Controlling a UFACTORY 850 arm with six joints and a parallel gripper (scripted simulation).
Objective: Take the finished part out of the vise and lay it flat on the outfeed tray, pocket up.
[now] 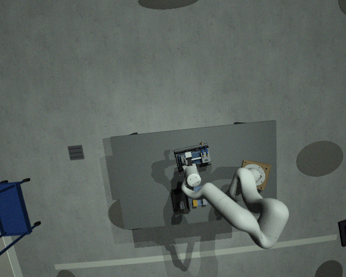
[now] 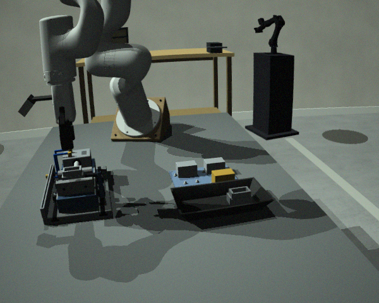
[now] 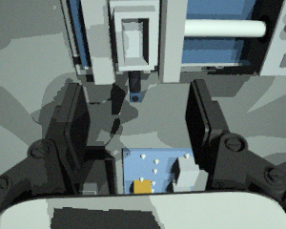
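Observation:
The finished part [image 3: 135, 32], a light grey block with a rectangular pocket facing up, sits clamped between the two grey jaws of the vise [image 3: 133, 22]. In the exterior view the vise [image 2: 74, 182] stands at the table's left with the part [image 2: 72, 170] in its middle. My gripper [image 3: 136, 99] is open and empty, pointing down, right above the part; it also shows in the side view [image 2: 66, 138]. The outfeed tray [image 2: 220, 199] is a dark sloped-wall tray to the right.
A grey pocketed block [image 2: 239, 194] sits in the tray. Behind the tray is a blue plate with two grey blocks and a yellow block [image 2: 223, 175]. My arm's base [image 2: 139, 120] stands at the back. A white screw rod [image 3: 222, 27] runs from the vise's jaw.

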